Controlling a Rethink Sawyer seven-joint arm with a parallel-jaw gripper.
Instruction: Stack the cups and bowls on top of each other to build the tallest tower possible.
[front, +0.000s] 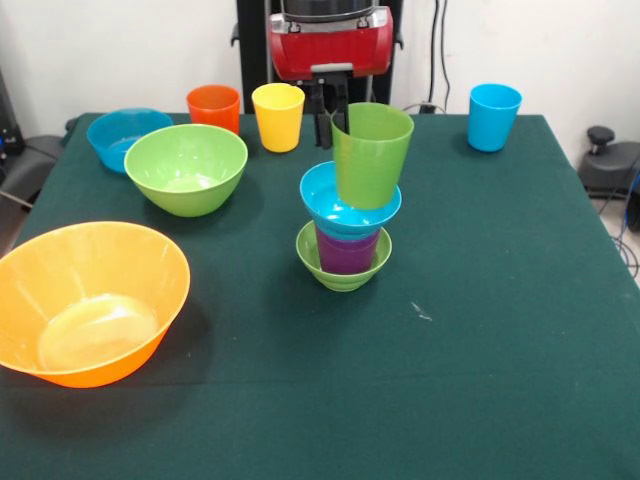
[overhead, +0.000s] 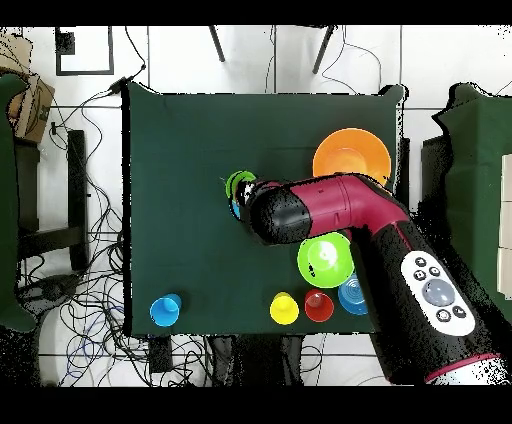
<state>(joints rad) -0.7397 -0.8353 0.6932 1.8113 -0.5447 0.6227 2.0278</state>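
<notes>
The tower stands mid-table: small green bowl (front: 343, 270), purple cup (front: 347, 252) and small blue bowl (front: 345, 208), with a slightly tilted green cup (front: 370, 155) held just above. My gripper (front: 333, 115) hangs over the cup's left rim, its black fingers (front: 324, 125) pinched on that rim. Orange cup (front: 214, 106), yellow cup (front: 278, 116) and light blue cup (front: 494, 116) stand along the far edge. Large orange bowl (front: 90, 300), medium green bowl (front: 186, 168) and medium blue bowl (front: 125, 135) sit at the left. In the overhead view the arm (overhead: 340, 215) hides most of the tower (overhead: 237, 185).
The overhead view shows the orange bowl (overhead: 352, 155), green bowl (overhead: 325, 260), blue bowl (overhead: 352, 295) and the cups (overhead: 284, 308) near the robot's edge. The green tablecloth (front: 480, 300) stretches to the right of the tower. Cables and chairs lie beyond the table.
</notes>
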